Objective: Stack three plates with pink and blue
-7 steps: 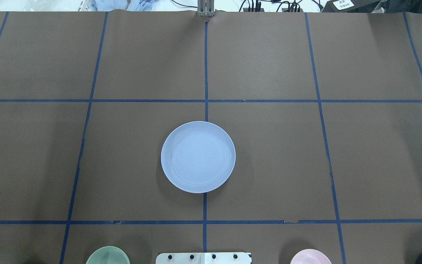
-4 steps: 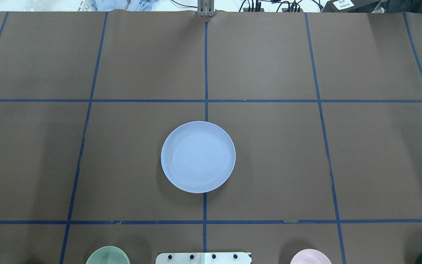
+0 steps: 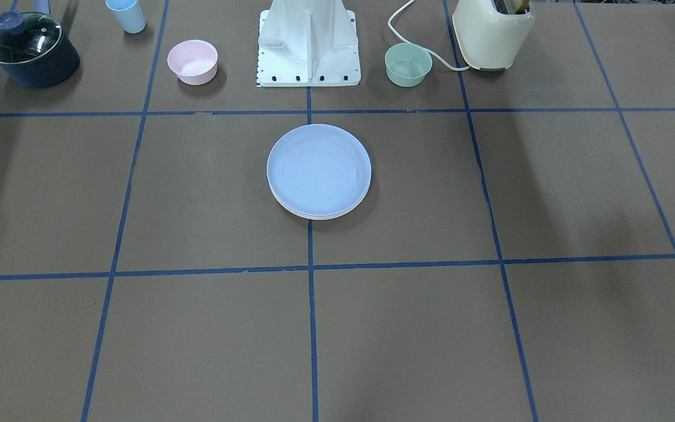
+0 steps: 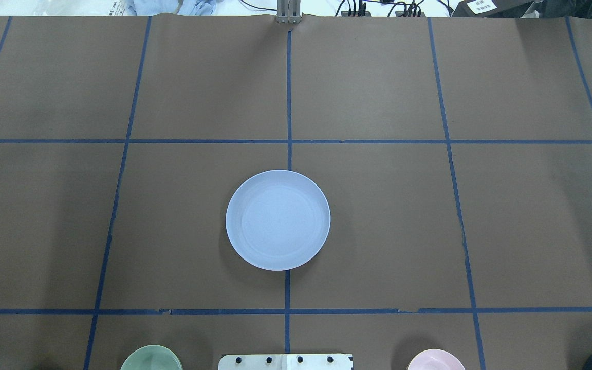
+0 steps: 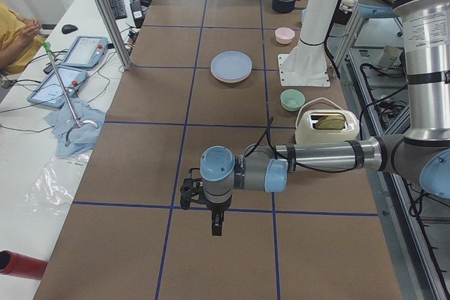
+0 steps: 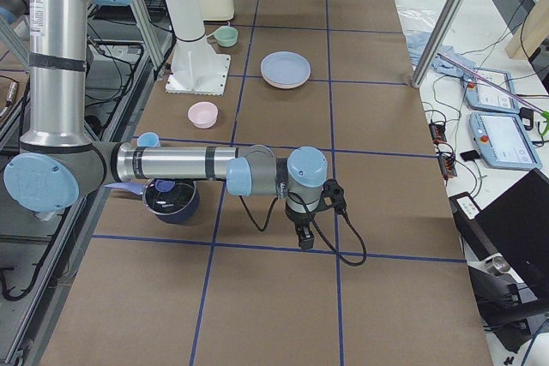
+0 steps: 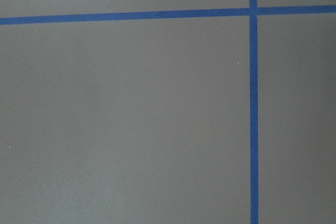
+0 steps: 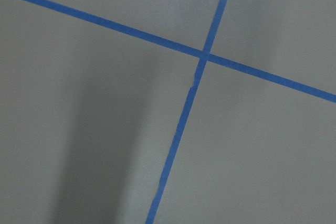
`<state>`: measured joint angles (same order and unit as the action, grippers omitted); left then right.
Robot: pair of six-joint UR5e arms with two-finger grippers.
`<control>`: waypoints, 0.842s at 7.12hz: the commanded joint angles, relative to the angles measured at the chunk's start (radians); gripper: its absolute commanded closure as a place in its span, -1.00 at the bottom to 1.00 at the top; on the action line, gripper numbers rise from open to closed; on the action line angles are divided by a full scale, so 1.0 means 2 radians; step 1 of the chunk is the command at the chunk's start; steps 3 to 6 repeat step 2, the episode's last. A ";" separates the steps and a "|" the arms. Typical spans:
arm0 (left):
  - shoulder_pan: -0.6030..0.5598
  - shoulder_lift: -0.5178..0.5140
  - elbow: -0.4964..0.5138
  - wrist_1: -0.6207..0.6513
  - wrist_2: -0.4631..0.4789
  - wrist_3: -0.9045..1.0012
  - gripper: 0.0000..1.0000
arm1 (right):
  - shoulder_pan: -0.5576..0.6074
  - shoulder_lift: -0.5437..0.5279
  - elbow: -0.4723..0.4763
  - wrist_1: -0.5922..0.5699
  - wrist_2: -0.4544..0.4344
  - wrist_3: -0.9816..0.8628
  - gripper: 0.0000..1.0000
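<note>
The light blue plate [image 4: 278, 220] lies at the table's middle, on top of a stack. In the front-facing view it [image 3: 319, 167] covers two more plates, of which only thin pale rims [image 3: 320, 217] show; I cannot tell their colours. The stack also shows in the side views [image 5: 231, 65] [image 6: 286, 68]. My left gripper [image 5: 216, 228] hangs over bare table far from the stack, and my right gripper [image 6: 304, 242] does the same at the other end. Both show only in side views, so I cannot tell whether they are open or shut. The wrist views show only table and blue tape.
Near the robot base [image 3: 309, 41] stand a small pink bowl [image 3: 192, 61], a mint-green bowl [image 3: 408, 64], a cream toaster [image 3: 493, 32], a dark lidded pot [image 3: 30, 50] and a blue cup [image 3: 126, 14]. Blue tape lines grid the brown table.
</note>
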<state>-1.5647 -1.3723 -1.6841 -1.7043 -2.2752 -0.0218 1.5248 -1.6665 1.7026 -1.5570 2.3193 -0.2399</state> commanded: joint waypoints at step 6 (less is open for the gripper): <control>0.000 -0.011 -0.015 -0.004 -0.001 -0.001 -1.00 | 0.000 0.000 0.001 0.001 -0.003 -0.009 -1.00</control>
